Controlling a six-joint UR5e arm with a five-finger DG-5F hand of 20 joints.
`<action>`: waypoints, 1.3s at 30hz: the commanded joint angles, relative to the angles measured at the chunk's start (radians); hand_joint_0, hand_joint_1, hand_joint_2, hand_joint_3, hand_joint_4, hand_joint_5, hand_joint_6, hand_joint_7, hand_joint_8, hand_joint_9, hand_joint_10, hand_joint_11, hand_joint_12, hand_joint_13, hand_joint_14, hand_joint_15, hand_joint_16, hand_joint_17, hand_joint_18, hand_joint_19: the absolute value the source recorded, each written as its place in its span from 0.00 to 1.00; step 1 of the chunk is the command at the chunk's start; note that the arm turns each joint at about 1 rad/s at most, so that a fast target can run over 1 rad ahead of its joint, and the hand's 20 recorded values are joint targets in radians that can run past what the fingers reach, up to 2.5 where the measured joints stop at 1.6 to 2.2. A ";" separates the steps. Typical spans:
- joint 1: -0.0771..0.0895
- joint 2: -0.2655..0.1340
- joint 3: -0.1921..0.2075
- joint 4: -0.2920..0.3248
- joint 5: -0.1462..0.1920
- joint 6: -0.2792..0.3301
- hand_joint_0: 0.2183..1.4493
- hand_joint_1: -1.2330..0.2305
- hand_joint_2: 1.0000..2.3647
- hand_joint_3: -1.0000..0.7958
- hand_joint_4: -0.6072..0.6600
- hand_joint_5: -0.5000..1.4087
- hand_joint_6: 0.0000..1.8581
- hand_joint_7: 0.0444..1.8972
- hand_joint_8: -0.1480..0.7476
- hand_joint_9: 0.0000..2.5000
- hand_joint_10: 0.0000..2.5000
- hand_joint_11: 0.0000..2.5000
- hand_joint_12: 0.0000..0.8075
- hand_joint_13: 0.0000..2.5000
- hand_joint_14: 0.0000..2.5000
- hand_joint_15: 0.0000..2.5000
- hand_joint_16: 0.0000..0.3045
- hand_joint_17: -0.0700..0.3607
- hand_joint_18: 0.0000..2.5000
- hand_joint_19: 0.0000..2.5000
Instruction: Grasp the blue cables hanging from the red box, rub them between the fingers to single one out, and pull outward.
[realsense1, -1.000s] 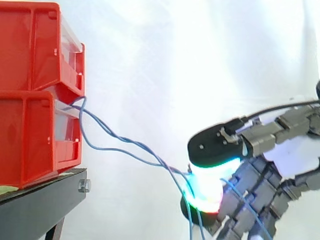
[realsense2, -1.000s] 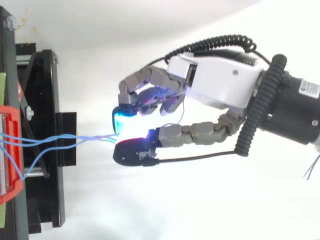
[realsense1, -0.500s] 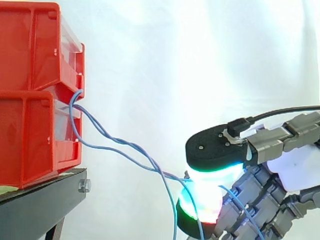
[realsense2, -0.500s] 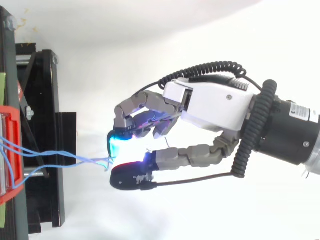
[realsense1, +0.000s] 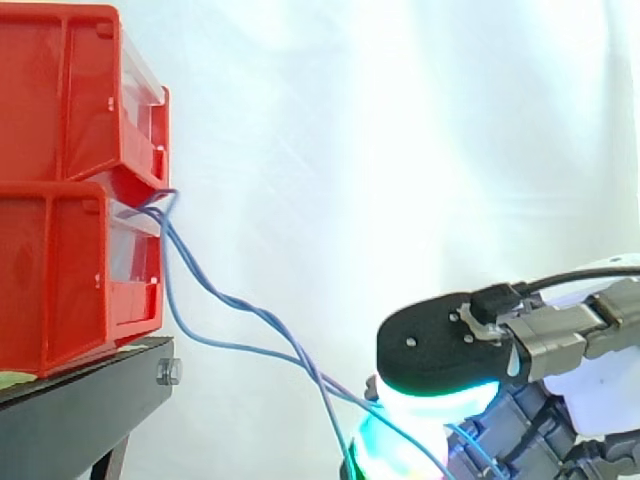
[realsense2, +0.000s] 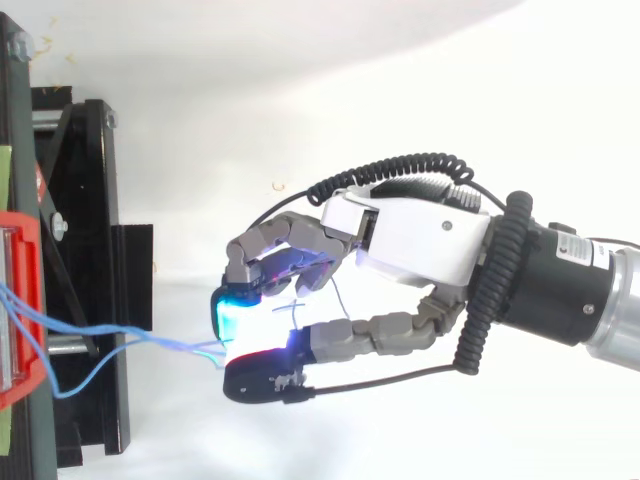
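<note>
Low at the right of the side view, the robot hand (realsense2: 420, 235) pinches the blue cables (realsense1: 245, 308) between its thumb and curled fingers, its pads glowing cyan and red. From there the cables slope up leftward to the stacked red bins (realsense1: 70, 190) on a black stand (realsense1: 80, 400), emerging between the upper and lower bins.

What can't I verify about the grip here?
- Side view: pad glow washes out where the blue cables meet the fingers; count pinched unclear.
- Side view: bottom edge cuts off the lower hand.
- Top view: left edge cuts off the cables' start in the red box.
</note>
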 joint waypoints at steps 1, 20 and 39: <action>0.001 -0.001 -0.009 0.044 0.001 -0.002 0.32 0.24 0.00 0.59 0.40 0.23 0.47 0.65 0.45 0.30 0.00 0.07 0.47 0.29 0.01 0.16 0.17 0.44 0.33 0.17; 0.004 0.000 -0.035 0.107 0.027 -0.037 0.32 0.24 0.00 0.59 0.42 0.23 0.47 0.65 0.46 0.30 0.00 0.08 0.47 0.30 0.01 0.16 0.17 0.44 0.33 0.17; -0.014 0.000 0.037 0.081 0.284 -0.801 0.32 0.25 0.00 0.59 0.42 0.23 0.47 0.64 0.46 0.30 0.00 0.08 0.47 0.30 0.01 0.16 0.17 0.44 0.33 0.18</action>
